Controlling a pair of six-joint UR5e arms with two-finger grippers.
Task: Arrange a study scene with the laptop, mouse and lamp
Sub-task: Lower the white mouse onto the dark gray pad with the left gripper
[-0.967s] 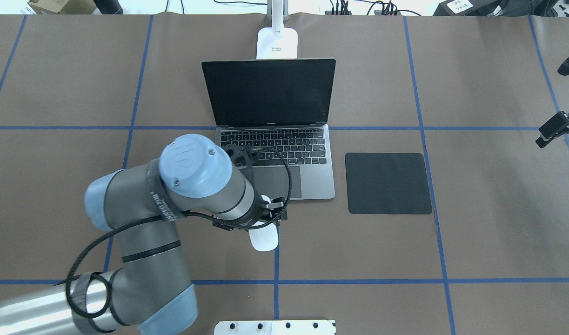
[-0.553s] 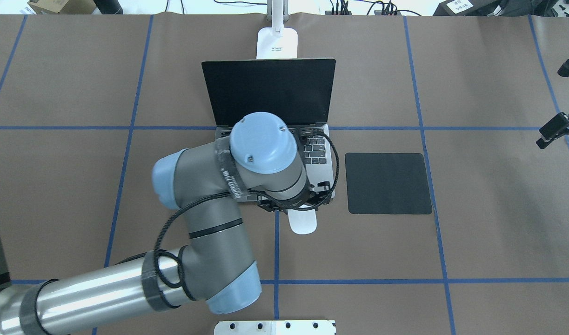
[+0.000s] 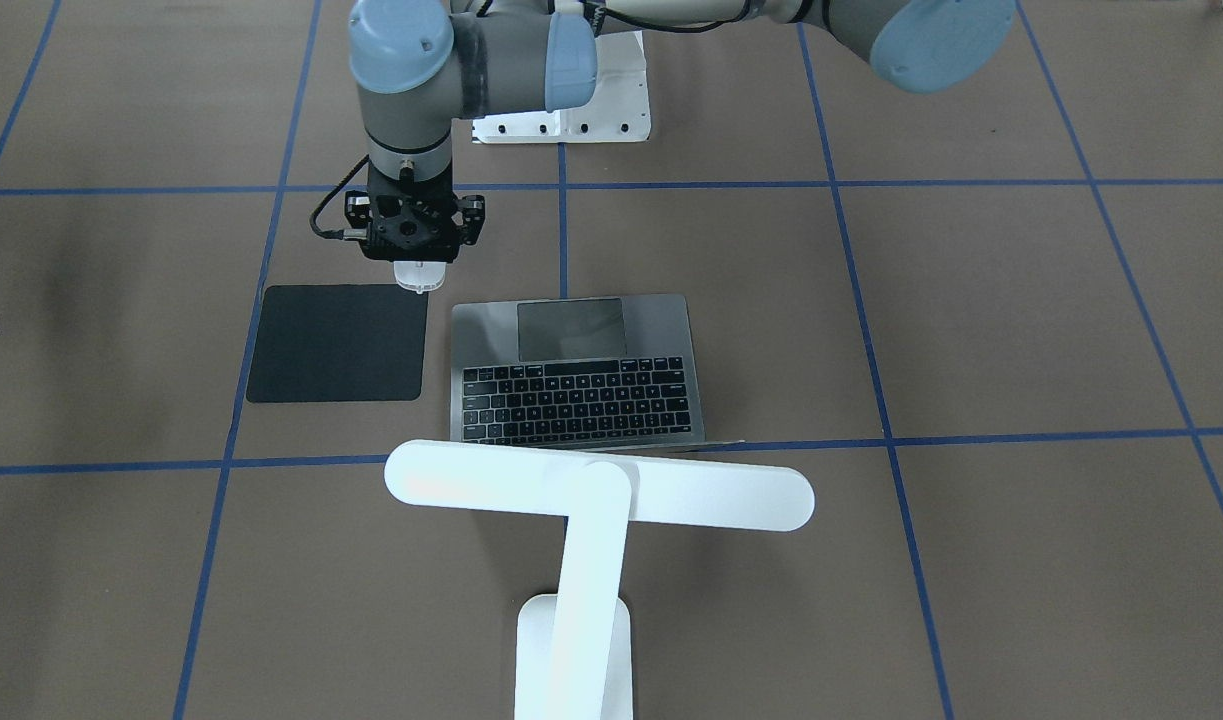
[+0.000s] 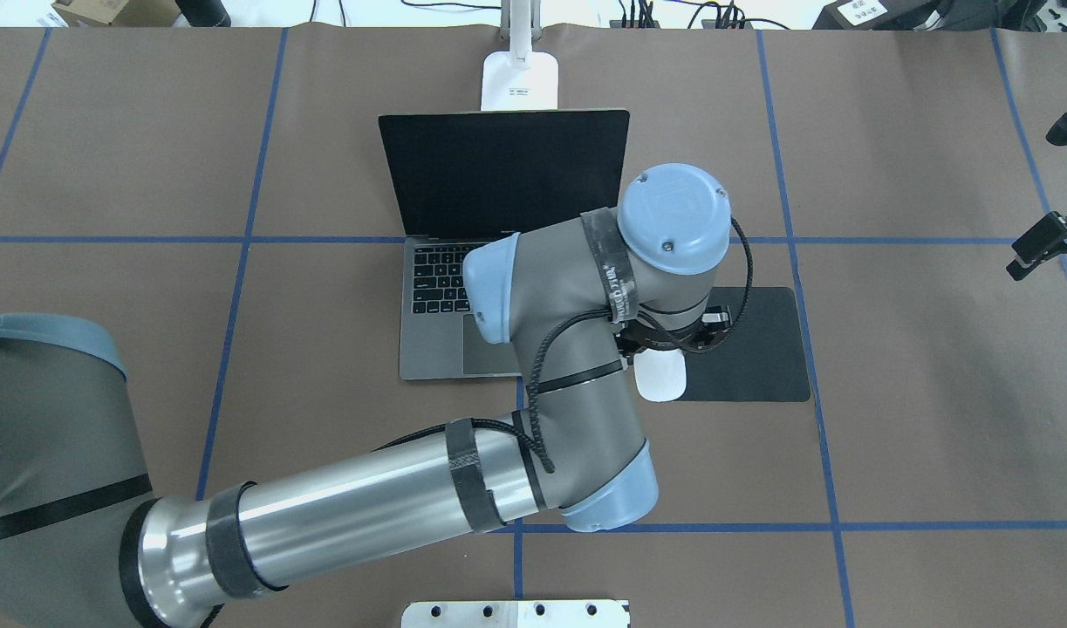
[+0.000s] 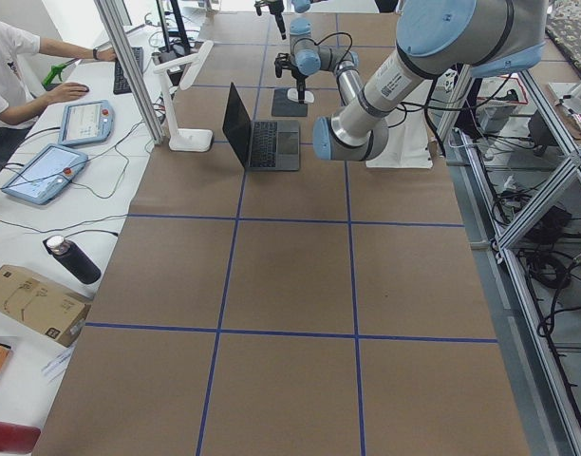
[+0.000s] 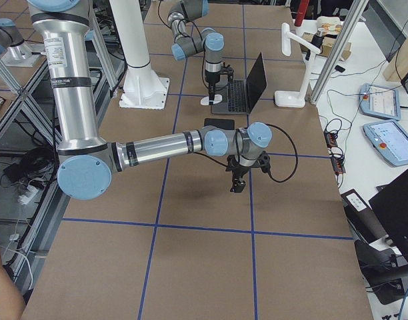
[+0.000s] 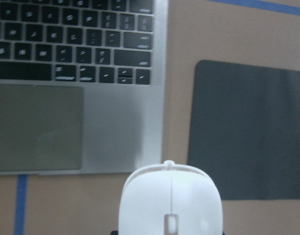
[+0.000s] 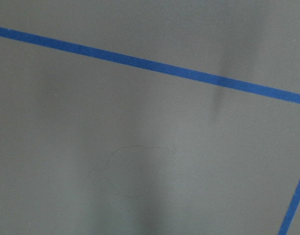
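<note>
L gripper [image 3: 417, 258] pinching mouse [image 4: 660, 379] near mat [image 4: 760, 349] edge | R gripper [image 4: 1041, 244] empty, open/closed state unclear

Opposed overhead and front views, laptop [image 4: 498, 166] common to both; table-end views; close wrist cameras.

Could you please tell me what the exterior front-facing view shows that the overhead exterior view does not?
Only the front-facing view shows the lamp's long bar head and the laptop's whole keyboard and trackpad, unobstructed. Only the overhead view shows the laptop's dark screen, with the left arm covering much of the keyboard. Both show the left claw holding the white mouse beside the black mat's laptop-side edge.
</note>
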